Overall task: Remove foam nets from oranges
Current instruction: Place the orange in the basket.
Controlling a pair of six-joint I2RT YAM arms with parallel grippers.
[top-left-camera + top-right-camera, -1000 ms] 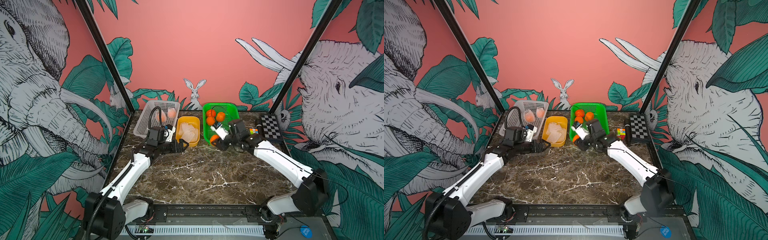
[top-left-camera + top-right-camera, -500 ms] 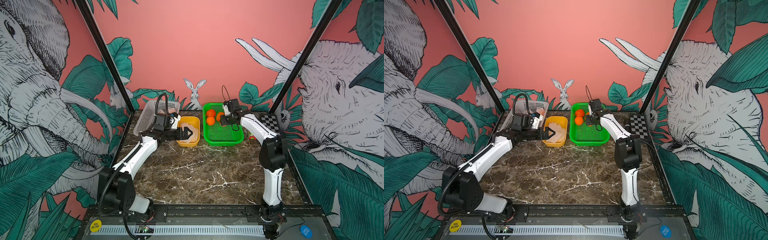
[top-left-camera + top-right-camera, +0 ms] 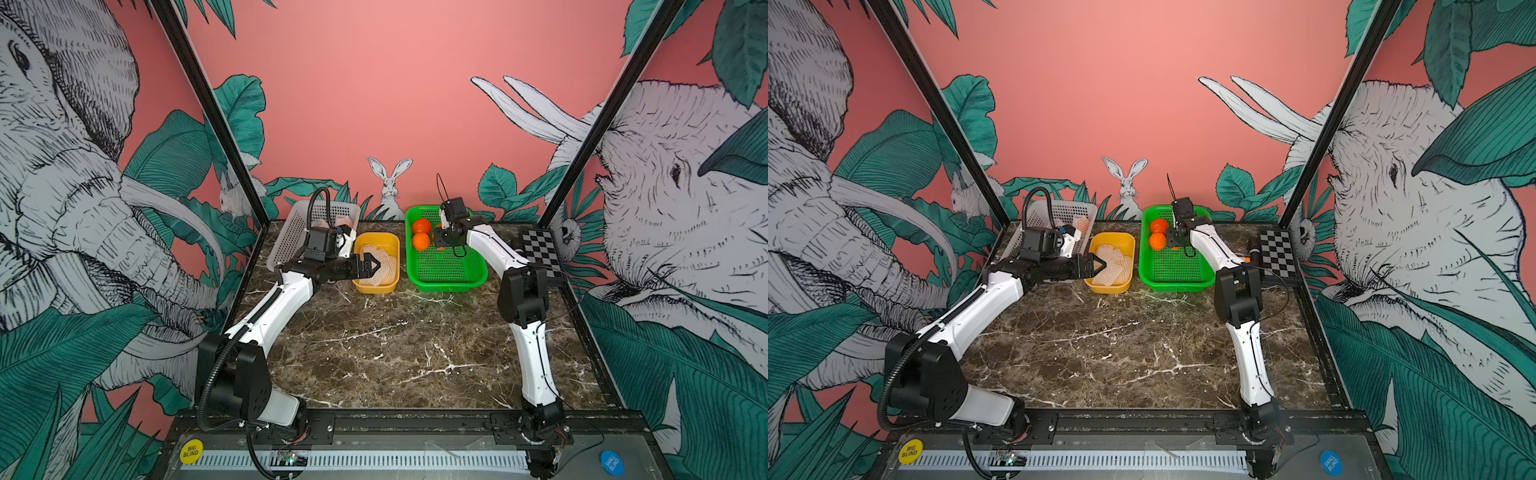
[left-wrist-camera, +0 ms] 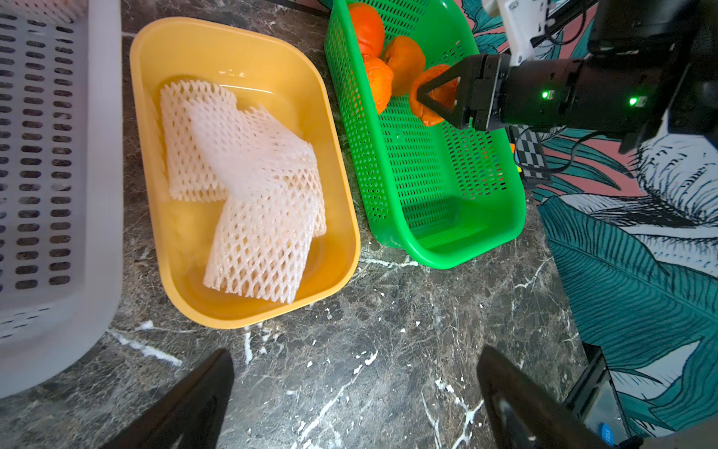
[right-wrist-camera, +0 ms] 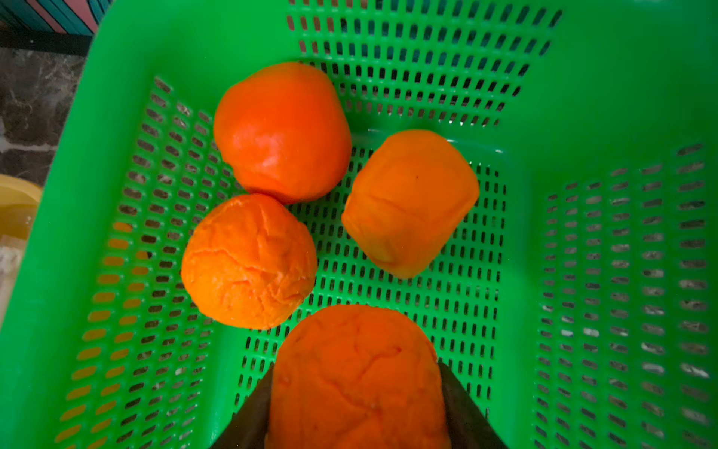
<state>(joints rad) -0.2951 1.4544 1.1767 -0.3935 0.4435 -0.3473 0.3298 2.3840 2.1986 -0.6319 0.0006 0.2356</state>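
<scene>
Right gripper (image 5: 355,373) is clamped on one bare orange (image 5: 355,338), a finger on each side of it, held just above the floor of the green basket (image 5: 621,77). Three more peeled-out oranges sit loose in there: two touching each other (image 5: 281,130) (image 5: 248,260) and a third (image 5: 410,202) just beside them. All of them are bunched at the basket's far end, 12 o'clock-ish within it.

Left gripper (image 3: 376,264) has its jaws spread as wide as they go and hangs over the near left corner of the yellow tub (image 4: 248,50). The empty foam nets (image 4: 248,186) are in that tub, flattened and overlapping in a loose pile. I can't get a solid count from the overlap.

Layout on the marble table (image 3: 395,345), clock style from the middle:
- the white perforated basket (image 3: 291,237) is at 11 o'clock
- the yellow tub is just left of 12
- the green basket is just right of 12
- a black-and-white checkerboard (image 3: 538,249) is out at 2 o'clock

In a top view the white basket has at least one netted orange (image 3: 1081,222) in its far corner, pale orange through the mesh. The left arm blocks the rest.

Only readable text is on the front rail: a yellow round sticker saying "BIG BLIND" (image 3: 191,451) at 7 o'clock and a blue one saying "SMALL BLIND" (image 3: 611,462) at 5 o'clock.
</scene>
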